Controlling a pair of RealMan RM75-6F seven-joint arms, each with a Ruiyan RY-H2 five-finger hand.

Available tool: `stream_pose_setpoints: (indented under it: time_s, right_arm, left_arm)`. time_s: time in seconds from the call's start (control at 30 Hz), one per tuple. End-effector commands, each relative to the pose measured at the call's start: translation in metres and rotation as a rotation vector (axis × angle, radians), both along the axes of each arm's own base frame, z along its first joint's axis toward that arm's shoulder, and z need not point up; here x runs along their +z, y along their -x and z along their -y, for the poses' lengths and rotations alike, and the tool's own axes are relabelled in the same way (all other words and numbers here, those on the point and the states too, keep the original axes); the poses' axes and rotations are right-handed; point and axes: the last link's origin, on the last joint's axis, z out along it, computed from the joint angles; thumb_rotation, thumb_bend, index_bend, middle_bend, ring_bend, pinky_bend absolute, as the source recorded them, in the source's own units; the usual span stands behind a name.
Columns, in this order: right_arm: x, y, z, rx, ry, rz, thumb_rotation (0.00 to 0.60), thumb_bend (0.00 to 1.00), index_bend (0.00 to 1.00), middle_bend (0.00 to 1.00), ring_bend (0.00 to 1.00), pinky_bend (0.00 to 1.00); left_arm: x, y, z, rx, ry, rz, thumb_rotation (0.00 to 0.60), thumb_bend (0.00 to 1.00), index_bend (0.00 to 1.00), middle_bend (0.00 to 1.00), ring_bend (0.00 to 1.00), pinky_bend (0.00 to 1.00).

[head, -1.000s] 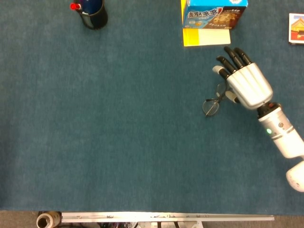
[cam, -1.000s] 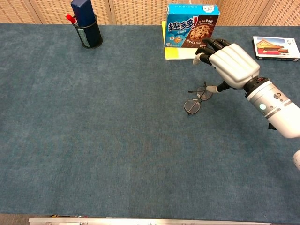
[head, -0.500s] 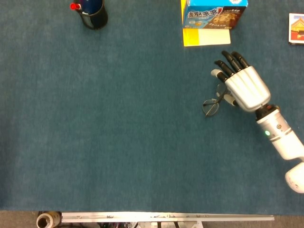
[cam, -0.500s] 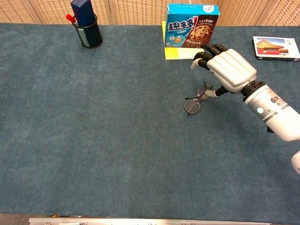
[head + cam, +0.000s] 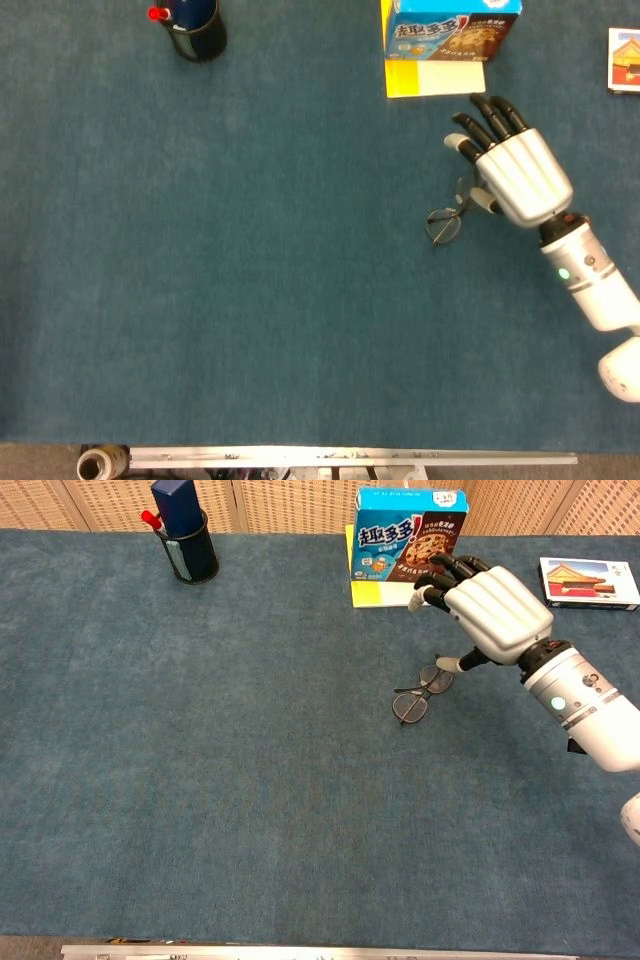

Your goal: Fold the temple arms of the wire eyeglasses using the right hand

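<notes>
One hand matters here: our right hand (image 5: 492, 602) hangs palm-down just over the wire eyeglasses (image 5: 420, 693), which lie on the blue tabletop (image 5: 200, 780) in front of the cookie box (image 5: 408, 540). From the head view, the glasses lie to the lower left of our fingers (image 5: 487, 115), with one round lens (image 5: 443, 225) clear of the hand and the other lens partly tucked under its edge. Their long axis runs on a diagonal, from that free lens up toward the hand. Our thumb (image 5: 452, 664) reaches down beside the nearer lens, seemingly at or very near the frame, though we cannot tell whether it touches. The remaining fingers are extended, slightly curled and apart, holding nothing. Our forearm comes in from the lower right, the wrist tilted so the fingers point toward the box. We judge the temple arms lie mostly clear of the palm, visible to us. Our left hand is out of sight.
</notes>
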Motion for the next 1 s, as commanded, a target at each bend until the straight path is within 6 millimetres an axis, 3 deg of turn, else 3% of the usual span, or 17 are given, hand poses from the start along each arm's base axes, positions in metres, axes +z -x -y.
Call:
stream_pose_setpoints:
  time_s: [0.03,0.63,1.0]
  right_arm:
    - [-0.003,-0.001,0.000,-0.003,-0.005,-0.007,0.600,0.03,0.34,0.25,0.08,0.16]
    - [-0.030,0.006,-0.004,-0.037,-0.054,-0.025,0.600,0.03,0.34,0.25,0.08,0.16]
    - [-0.030,0.010,-0.004,-0.046,-0.055,-0.011,0.600,0.03,0.34,0.25,0.08,0.16]
  left_arm:
    - [0.000,0.000,0.000,0.001,-0.001,0.002,0.600,0.10,0.21,0.22,0.23,0.49]
    - [0.004,0.000,0.000,0.001,-0.012,0.011,0.600,0.10,0.21,0.22,0.23,0.49]
    - [0.004,0.001,0.000,0.001,-0.013,0.010,0.600,0.10,0.21,0.22,0.23,0.49]
